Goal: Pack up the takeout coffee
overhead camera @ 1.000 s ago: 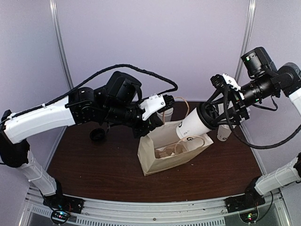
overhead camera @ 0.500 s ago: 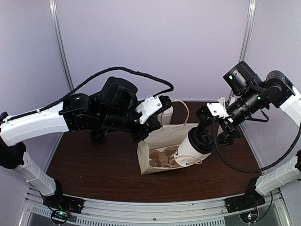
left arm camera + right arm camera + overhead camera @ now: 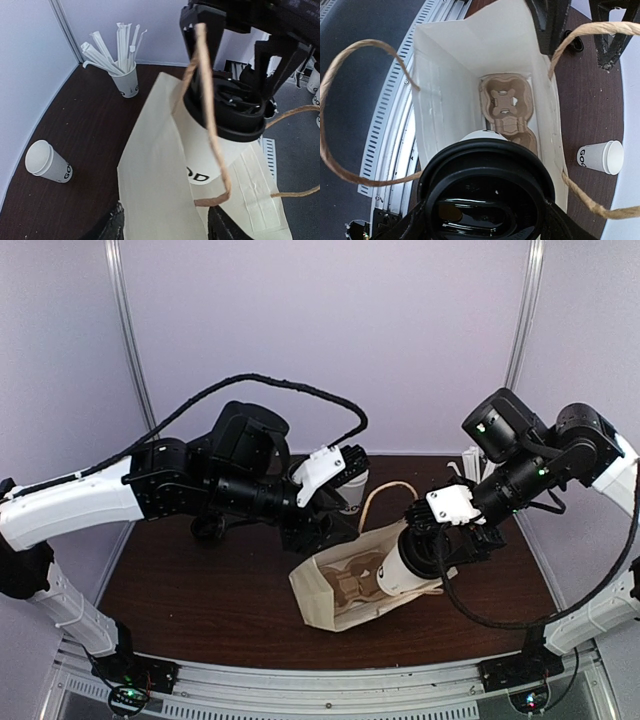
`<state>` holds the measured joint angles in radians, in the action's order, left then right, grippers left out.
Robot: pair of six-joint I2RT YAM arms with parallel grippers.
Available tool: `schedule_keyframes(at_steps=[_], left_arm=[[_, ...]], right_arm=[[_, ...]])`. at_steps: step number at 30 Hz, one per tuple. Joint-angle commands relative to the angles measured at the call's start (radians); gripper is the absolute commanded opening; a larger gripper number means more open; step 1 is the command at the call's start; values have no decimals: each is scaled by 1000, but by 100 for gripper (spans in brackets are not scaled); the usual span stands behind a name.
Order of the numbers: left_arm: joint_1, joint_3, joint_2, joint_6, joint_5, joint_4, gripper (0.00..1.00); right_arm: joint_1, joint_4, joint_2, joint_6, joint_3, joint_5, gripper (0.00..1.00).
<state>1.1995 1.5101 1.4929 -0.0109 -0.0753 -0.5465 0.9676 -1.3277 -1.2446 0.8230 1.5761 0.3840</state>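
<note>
Dark brown table (image 3: 200, 580), pale lilac walls behind. A cream paper bag (image 3: 330, 595) sits mid-table, upright with its mouth facing up and its twine handles (image 3: 207, 115) loose. A brown pulp carrier (image 3: 507, 107) lies at the bottom of the bag.

The right gripper (image 3: 435, 540) is clamped on the black-lidded top of the takeout coffee cup (image 3: 400, 565). The cup is angled, with its base end in the bag's mouth above the carrier.

The left gripper (image 3: 165, 226) is at the bag's rim with its fingers spread. The paper wall stands between them, not pinched.

On the table there is a second white cup (image 3: 47, 162) at the back middle, a cup of white sticks (image 3: 125, 82) at the back right, and a loose black lid (image 3: 207, 528) on the left.
</note>
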Motion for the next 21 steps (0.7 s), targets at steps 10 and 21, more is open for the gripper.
schedule_keyframes(at_steps=[10,21], left_arm=[[2,-48,-114,52,-44,60,61],[2,-48,-185,109,143,43,67]], right_arm=[[92,89,-49,-7,-2,-260,56],[100,35,-88,-23,12,-165,54]])
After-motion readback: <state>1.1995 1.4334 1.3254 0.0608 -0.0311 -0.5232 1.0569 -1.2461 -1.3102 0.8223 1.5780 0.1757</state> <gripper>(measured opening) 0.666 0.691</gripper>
